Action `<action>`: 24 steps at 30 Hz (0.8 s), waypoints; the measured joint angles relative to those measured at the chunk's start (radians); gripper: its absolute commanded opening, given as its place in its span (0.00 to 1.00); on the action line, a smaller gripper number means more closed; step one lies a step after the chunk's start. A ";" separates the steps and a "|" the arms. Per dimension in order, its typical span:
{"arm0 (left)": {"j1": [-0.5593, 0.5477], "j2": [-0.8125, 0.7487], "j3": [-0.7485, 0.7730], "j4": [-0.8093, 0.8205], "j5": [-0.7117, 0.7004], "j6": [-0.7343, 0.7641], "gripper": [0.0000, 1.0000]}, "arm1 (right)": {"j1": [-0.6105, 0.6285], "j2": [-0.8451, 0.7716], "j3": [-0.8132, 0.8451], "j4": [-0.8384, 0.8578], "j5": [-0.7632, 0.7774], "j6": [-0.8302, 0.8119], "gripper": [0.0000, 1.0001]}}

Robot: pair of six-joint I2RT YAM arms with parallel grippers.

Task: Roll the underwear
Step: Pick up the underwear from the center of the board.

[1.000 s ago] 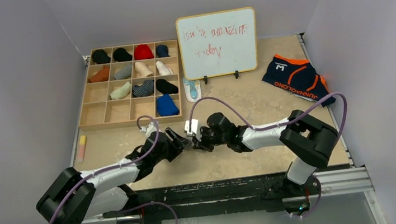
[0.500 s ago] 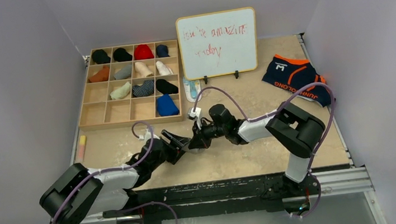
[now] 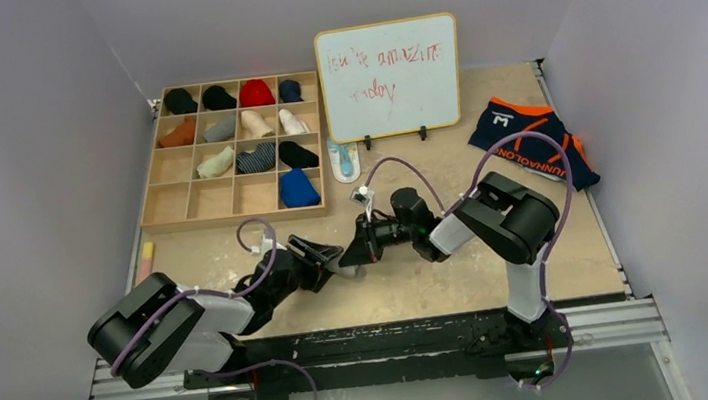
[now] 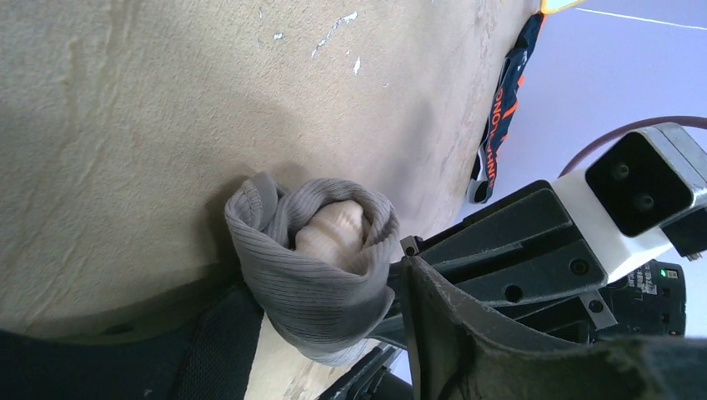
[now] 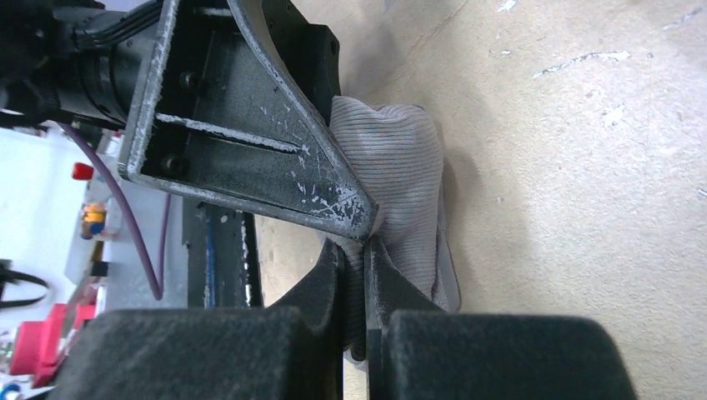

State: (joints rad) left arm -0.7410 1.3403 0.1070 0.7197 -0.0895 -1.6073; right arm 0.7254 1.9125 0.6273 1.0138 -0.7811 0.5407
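Note:
The grey underwear (image 4: 310,287) is a tight roll with a pale core, lying on the table between my two grippers; it also shows in the right wrist view (image 5: 398,179) and as a pale bit in the top view (image 3: 349,269). My left gripper (image 4: 321,287) has a finger on each side of the roll and is closing on it. My right gripper (image 5: 354,267) is shut on a fold at the roll's edge, tip to tip with the left gripper (image 3: 335,260). The navy underwear (image 3: 529,138) with orange trim lies flat at the far right, also in the left wrist view (image 4: 500,108).
A wooden grid tray (image 3: 170,206) with several rolled items stands at the back left. A whiteboard (image 3: 389,77) stands at the back centre, with a small blue-white object (image 3: 344,161) before it. A pink-yellow stick (image 3: 146,264) lies by the left edge.
The right arm has folded in and its wrist has moved back and to the right. The left gripper has barely moved. Both grippers stay together on the grey roll.

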 measured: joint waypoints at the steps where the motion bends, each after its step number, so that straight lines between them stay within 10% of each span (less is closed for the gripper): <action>1: 0.000 0.014 0.000 0.014 0.001 -0.005 0.55 | -0.005 0.008 -0.004 0.021 -0.005 0.025 0.00; 15: -0.001 0.142 0.001 0.159 0.015 -0.021 0.36 | -0.053 0.145 -0.048 0.338 -0.062 0.293 0.01; 24: -0.008 0.045 0.041 -0.019 -0.005 0.076 0.00 | -0.065 0.165 -0.088 0.451 -0.082 0.392 0.50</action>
State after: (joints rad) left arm -0.7494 1.3857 0.1478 0.7010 -0.0944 -1.5311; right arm 0.6605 2.0777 0.5392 1.4647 -0.8635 0.9329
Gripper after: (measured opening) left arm 0.222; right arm 0.415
